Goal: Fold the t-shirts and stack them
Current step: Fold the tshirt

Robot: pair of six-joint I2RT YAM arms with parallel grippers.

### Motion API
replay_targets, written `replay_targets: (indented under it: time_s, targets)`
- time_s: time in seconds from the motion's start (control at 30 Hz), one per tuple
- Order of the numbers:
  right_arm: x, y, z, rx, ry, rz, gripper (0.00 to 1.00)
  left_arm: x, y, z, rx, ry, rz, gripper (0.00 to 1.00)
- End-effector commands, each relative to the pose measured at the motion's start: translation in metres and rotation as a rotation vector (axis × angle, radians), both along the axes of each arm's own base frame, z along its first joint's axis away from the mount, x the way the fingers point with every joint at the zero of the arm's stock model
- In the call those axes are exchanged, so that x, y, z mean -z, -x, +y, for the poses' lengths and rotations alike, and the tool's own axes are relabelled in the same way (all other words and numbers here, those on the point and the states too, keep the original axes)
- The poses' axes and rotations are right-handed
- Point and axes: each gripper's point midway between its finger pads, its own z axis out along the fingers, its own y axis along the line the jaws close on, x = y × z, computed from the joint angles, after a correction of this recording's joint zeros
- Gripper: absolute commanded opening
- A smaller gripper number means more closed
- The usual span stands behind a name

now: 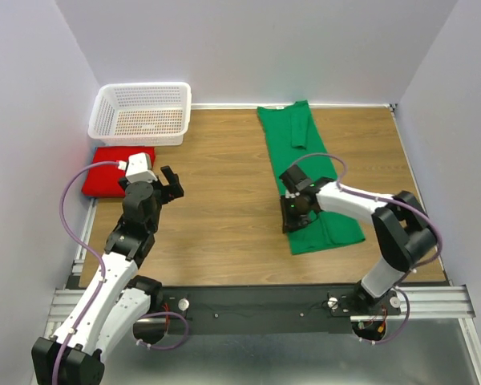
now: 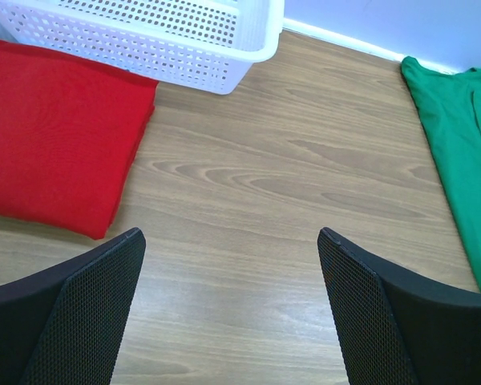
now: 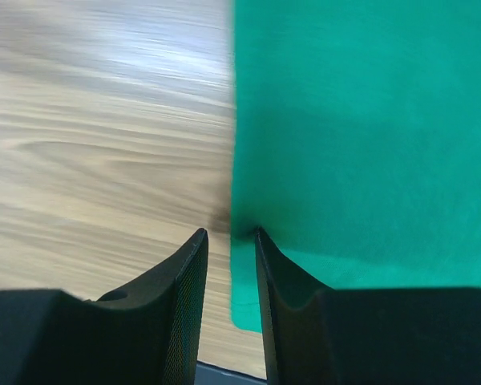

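The green t-shirt [image 1: 309, 172] lies lengthwise on the right half of the table, with a sleeve folded in at its far end. My right gripper [image 1: 293, 210] is low at the shirt's left edge near the hem. In the right wrist view its jaws [image 3: 228, 234] stand a narrow gap apart and straddle that edge [image 3: 242, 297], the right finger on the cloth. The red t-shirt [image 1: 112, 168] lies folded at the left edge, below the basket. My left gripper [image 1: 170, 186] is wide open and empty above bare wood [image 2: 228, 237], to the right of the red shirt [image 2: 52, 144].
A white perforated basket [image 1: 141, 113] stands at the back left, touching the red shirt's far side; it also shows in the left wrist view [image 2: 168, 36]. Walls close in the left, back and right. A metal rail [image 1: 264, 301] runs along the near edge.
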Motion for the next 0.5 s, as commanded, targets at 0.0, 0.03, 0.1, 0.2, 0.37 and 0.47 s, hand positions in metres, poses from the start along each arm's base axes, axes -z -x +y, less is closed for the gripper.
replay_targets:
  time_s: [0.0,0.03,0.1,0.2,0.37,0.47]
  targets:
    - [0.018,0.017,0.037,-0.044,-0.007,0.084,0.37,-0.017,-0.001,-0.004,0.017,0.034,-0.047,0.95]
    - [0.017,0.014,0.058,-0.076,-0.022,0.081,0.37,-0.016,-0.001,-0.005,0.018,0.037,-0.045,0.95]
    - [0.017,0.012,0.080,-0.110,-0.036,0.080,0.37,-0.016,-0.001,-0.007,0.030,0.043,-0.040,0.96]
    - [0.020,0.012,0.118,-0.167,-0.060,0.084,0.37,-0.013,-0.002,-0.009,0.032,0.051,-0.023,0.95]
    - [0.004,0.011,0.158,-0.236,-0.082,0.031,0.38,-0.021,-0.004,-0.018,0.078,0.064,-0.026,0.98]
    - [-0.029,0.004,0.160,-0.221,-0.121,-0.039,0.41,-0.022,-0.001,-0.027,0.153,0.032,-0.040,0.98]
